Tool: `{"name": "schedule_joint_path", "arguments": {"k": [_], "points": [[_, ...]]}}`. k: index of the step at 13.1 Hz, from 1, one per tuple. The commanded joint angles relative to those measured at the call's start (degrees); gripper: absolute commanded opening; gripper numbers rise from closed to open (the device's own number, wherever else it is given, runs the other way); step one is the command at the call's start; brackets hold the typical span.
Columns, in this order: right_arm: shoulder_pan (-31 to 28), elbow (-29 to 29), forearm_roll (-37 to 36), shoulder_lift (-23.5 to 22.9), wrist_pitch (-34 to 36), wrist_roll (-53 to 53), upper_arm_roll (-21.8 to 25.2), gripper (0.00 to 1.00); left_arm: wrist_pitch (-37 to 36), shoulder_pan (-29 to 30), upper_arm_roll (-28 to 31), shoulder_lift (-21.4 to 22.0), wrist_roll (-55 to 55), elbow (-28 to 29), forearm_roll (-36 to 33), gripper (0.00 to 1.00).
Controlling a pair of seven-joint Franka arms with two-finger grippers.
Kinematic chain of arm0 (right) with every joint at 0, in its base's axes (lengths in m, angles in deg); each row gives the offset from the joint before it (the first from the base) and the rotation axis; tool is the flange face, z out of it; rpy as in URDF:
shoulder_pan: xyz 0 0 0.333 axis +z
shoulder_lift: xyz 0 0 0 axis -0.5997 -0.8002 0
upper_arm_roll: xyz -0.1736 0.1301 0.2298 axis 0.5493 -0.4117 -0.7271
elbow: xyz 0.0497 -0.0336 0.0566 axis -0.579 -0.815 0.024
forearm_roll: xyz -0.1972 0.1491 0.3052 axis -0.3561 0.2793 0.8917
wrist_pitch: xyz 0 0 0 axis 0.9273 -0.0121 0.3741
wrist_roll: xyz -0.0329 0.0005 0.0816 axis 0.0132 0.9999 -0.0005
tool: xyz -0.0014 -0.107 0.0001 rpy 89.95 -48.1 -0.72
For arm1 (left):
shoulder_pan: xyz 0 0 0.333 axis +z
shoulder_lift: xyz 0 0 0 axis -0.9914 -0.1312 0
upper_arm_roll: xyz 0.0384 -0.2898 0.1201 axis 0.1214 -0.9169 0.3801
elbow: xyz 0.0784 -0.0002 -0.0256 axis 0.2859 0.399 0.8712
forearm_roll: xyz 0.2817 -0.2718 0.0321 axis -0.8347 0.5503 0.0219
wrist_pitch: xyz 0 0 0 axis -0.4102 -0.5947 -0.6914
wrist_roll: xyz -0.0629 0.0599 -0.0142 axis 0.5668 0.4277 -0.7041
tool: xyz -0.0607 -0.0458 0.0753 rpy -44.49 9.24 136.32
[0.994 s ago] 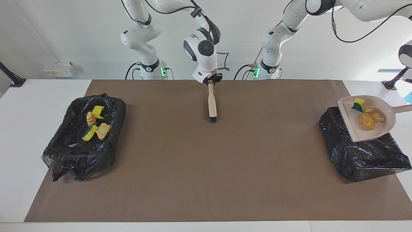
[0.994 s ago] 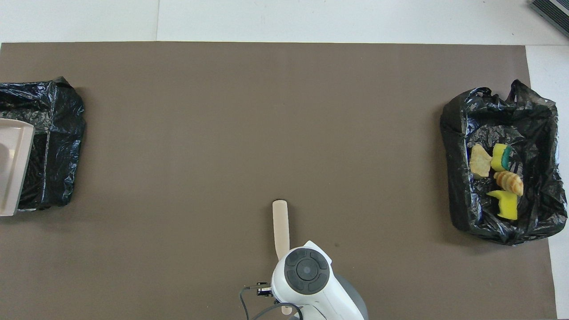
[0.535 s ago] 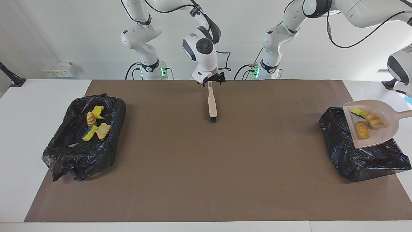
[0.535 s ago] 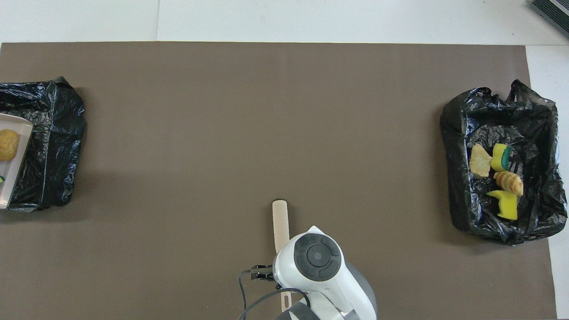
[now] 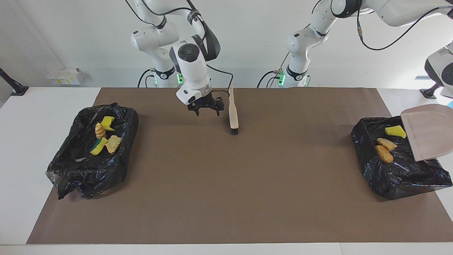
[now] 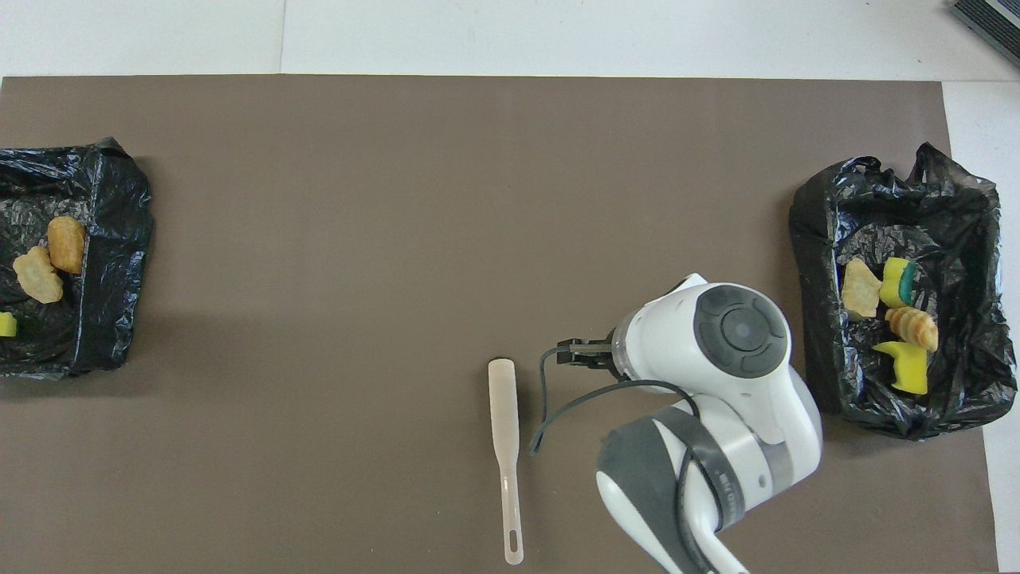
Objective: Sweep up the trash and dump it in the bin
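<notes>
Trash [image 5: 385,144] lies in both bins [image 5: 396,170] – light, soft foam, best scooped, not pinched. Right end effector [image 5: 206,110] hangs open beside the brush [image 5: 233,113]; left one, unseen, grips the tilted dustpan [image 5: 430,131].

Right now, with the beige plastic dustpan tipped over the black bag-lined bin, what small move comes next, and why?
Probably the left arm should level the beige plastic dustpan and draw it off the black bag-lined bin: the pan looks empty, and three trash pieces lie inside. The open right gripper hangs over the mat beside the beige brush.
</notes>
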Motion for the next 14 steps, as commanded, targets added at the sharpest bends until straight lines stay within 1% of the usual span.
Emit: {"name": "schedule_joint_path", "arguments": {"k": [1, 2, 3, 4, 6, 8, 11, 12, 13, 14], "points": [[-8.1, 2.2, -3.7, -0.4, 0.9, 9.7, -0.7, 1.0, 0.2, -2.7, 0.5, 3.0, 1.7, 1.7, -4.6, 0.0], [-10.0, 2.5, -4.0, -0.1, 1.0, 12.3, -0.6, 1.0, -1.4, -4.8, 0.7, 3.4, 3.0, 1.8, -4.5, 0.0], [-12.0, 3.9, -4.0, 0.1, 2.3, 12.9, -0.6, 1.0, -3.4, -5.3, 0.3, 3.9, 3.5, 1.7, -4.1, 0.0], [-12.9, 6.6, -4.5, 0.3, 6.0, 12.9, -0.6, 1.0, -3.7, -5.7, 0.1, 4.5, 3.5, 1.6, -2.2, 0.0], [-14.5, 14.6, -7.5, 0.3, 17.2, 13.1, -0.6, 1.0, -4.8, -7.2, 0.1, 5.0, 3.6, 1.2, 9.2, 0.0], [-15.7, 19.3, -7.7, 0.8, 24.1, 13.3, -0.4, 1.0, -8.4, -8.6, -0.4, 5.1, 3.6, 1.2, 16.3, 0.0], [-19.2, 20.7, -7.6, 5.6, 26.0, 19.2, -0.3, 1.0, -11.4, -8.7, -0.4, 5.3, 7.6, 2.0, 31.2, 0.0], [-20.6, 22.8, -7.3, 6.5, 29.3, 20.7, -0.2, 1.0, -12.0, -9.3, -0.5, 6.6, 10.0, 4.6, 35.7, 0.0], [-21.3, 24.5, -7.2, 6.5, 31.3, 20.7, -0.2, 1.0, -12.6, -10.7, -0.4, 7.3, 12.7, 6.5, 37.4, 0.0], [-22.2, 26.1, -6.9, 6.5, 32.8, 20.7, -0.2, 1.0, -12.6, -10.8, -0.5, 8.0, 17.7, 8.0, 39.8, 0.0]]}}
